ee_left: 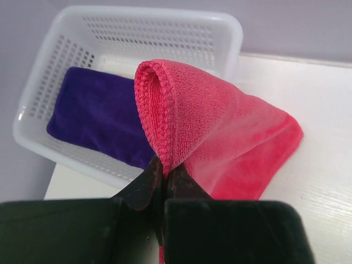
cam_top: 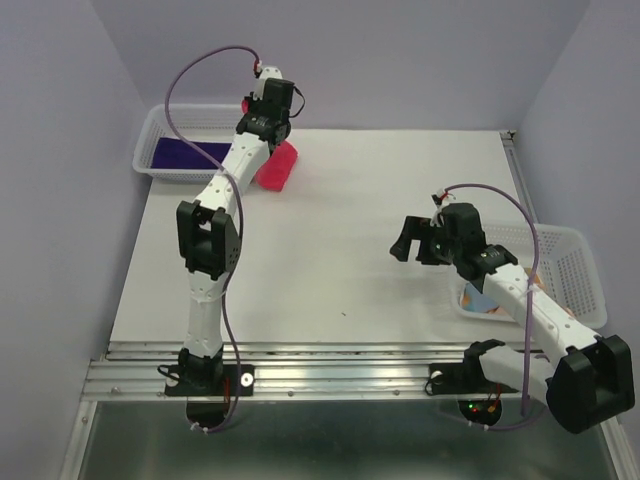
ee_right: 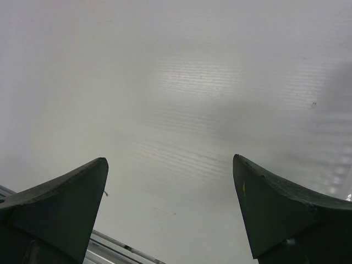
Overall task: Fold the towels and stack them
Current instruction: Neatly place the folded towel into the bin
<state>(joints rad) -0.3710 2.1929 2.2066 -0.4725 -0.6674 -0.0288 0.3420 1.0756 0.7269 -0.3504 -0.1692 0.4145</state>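
My left gripper (ee_left: 164, 168) is shut on a folded edge of the pink-red towel (ee_left: 220, 137) and holds it hanging near the back left of the table, next to the left basket; the towel also shows in the top view (cam_top: 277, 168). The deep purple towel (ee_left: 96, 115) lies flat in that white mesh basket (ee_left: 220, 33), seen from above too (cam_top: 185, 155). My right gripper (cam_top: 408, 243) is open and empty above the bare table at the right; its fingers (ee_right: 60, 203) stand wide apart. A patterned towel (cam_top: 484, 302) peeks out in the right basket, mostly hidden by my right arm.
The left white mesh basket (cam_top: 152, 135) stands at the back left corner. The right white mesh basket (cam_top: 575, 270) stands at the table's right edge. A metal rail (cam_top: 340, 372) runs along the near edge. Lilac walls close in the back and sides.
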